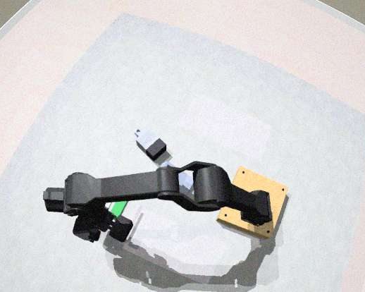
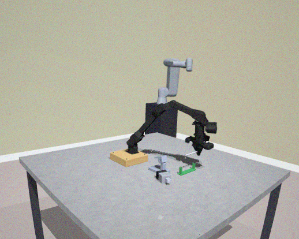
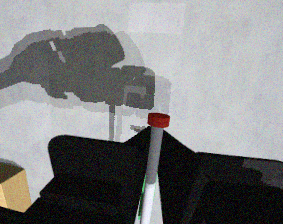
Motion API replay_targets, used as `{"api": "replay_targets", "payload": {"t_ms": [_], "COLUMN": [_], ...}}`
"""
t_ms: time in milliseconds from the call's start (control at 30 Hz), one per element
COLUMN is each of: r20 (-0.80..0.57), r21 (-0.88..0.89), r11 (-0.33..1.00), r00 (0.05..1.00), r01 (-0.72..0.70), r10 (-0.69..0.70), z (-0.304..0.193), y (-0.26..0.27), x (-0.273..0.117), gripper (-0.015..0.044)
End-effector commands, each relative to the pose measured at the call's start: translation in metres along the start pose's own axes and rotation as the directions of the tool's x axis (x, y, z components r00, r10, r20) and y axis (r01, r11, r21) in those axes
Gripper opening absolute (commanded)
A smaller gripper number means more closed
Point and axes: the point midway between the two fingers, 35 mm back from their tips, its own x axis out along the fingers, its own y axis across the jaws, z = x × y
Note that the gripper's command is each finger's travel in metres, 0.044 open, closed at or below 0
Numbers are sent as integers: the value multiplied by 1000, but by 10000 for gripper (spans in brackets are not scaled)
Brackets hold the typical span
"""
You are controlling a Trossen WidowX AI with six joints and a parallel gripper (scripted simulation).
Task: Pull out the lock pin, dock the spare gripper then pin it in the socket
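My gripper [image 2: 198, 153] [image 3: 154, 131] points down and is shut on the lock pin [image 2: 191, 154] [image 3: 153, 160], which it holds in the air, clear of the socket. The pin has a red head, a grey part and a white shaft. The pale blue mount [image 1: 186, 180] [image 2: 163, 163] with the socket stands on the table, partly hidden under the arm in the top view. The spare gripper [image 1: 147, 141] [image 2: 164, 176], pale grey with a black block, lies on the table beside the mount. Fingertip detail is hidden in the top view.
A green rack [image 1: 119, 209] [image 2: 187, 172] with two uprights stands on the table near the mount, below and beside my gripper. The arm's wooden base [image 1: 279, 197] [image 2: 137, 160] [image 3: 18, 192] is on the mount's other side. A grey arm [image 2: 172, 81] stands in the background.
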Motion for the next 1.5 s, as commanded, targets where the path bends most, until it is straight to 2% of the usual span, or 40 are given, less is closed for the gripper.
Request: {"api": "replay_targets", "payload": {"t_ms": [0, 1467], "r20": [-2, 5], "r21": [-4, -6], "r11": [1000, 1000], "r00": [1000, 1000], "r01": [-4, 9], "r10": [4, -9], "z": [-1, -8], "y": [0, -2], "x": [7, 65], "gripper": [0, 0]}}
